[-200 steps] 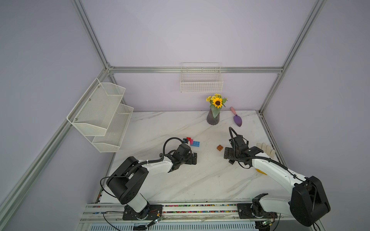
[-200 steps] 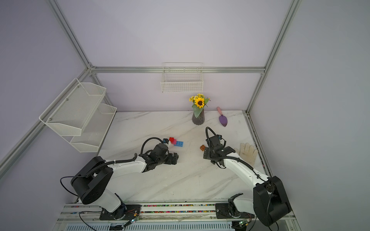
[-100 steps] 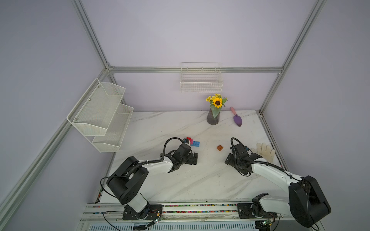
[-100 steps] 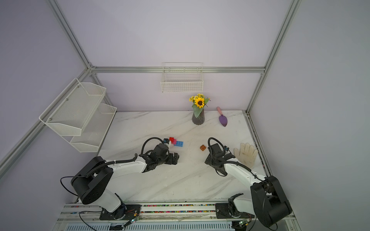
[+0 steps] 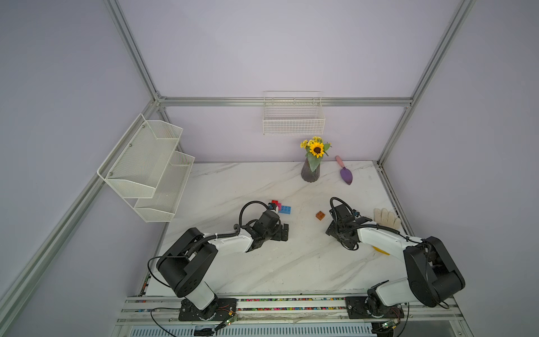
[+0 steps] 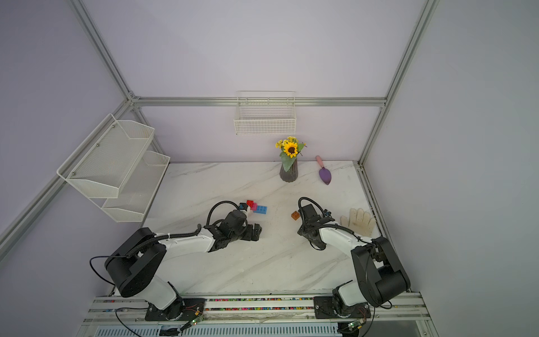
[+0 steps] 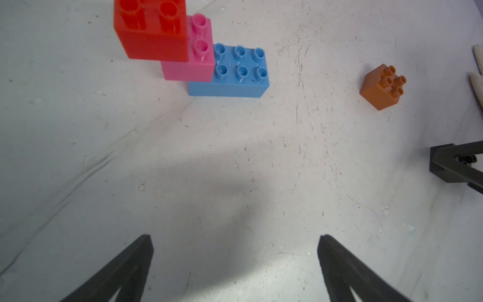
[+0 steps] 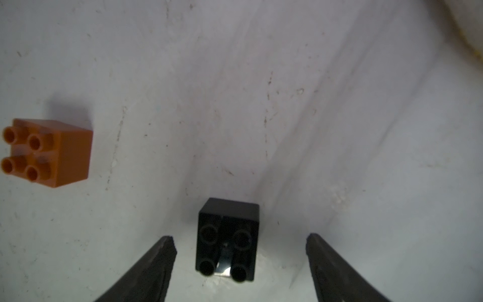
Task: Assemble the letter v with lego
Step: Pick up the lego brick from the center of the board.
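Your right pincer [image 8: 239, 236] stands wide around the black brick [image 8: 227, 240] on the counter [image 8: 287, 104], ready to pinch it, and seems not to touch it. Your left pincer [image 7: 234, 236] hangs wide and empty near the joined red brick [image 7: 151, 31], pink brick [image 7: 193, 69] and blue brick [image 7: 235, 78]. The orange brick [image 7: 383, 87] sits alone.

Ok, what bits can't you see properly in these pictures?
- Black brick: hidden under the right arm in both top views.
- Red brick: cut off by the picture edge in the left wrist view.
- Glove: blurred and cut off in the right wrist view.
- Yellow thing: mostly under the right arm in a top view; unrecognisable.
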You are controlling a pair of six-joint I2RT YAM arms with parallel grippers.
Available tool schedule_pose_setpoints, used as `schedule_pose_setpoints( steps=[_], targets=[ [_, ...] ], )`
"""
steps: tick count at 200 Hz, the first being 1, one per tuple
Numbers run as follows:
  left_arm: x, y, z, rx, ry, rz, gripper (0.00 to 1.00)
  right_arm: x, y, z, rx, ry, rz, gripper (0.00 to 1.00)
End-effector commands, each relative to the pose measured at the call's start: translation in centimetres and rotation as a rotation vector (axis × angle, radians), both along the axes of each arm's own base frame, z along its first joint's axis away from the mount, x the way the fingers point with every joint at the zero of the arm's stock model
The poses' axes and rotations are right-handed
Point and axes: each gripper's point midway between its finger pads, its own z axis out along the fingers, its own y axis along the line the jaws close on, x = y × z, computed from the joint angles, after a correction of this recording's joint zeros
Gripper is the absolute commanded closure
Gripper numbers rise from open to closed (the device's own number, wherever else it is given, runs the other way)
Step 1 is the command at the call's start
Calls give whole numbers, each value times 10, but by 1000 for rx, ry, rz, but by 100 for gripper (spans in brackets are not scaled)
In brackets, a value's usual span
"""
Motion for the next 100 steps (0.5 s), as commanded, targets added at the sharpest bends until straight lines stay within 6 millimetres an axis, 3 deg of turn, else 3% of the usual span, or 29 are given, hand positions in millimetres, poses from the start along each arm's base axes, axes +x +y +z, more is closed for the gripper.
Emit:
schedule_pose_setpoints(
  steps=[1,30,93,100],
  targets=[
    [9,-7,12,-26,-52,1,0,8,-5,6,-26,-22,-32,20],
    [9,-6,11,-25,-53,1,0,7,-6,2,-41,-4,-23,35],
    [8,-4,11,-25,-58,6,0,7,-5,-6,-49,18,-20,38],
    [8,-4,11,-23,-59,6,0,7,-6,-6,-52,20,-19,43]
  ],
)
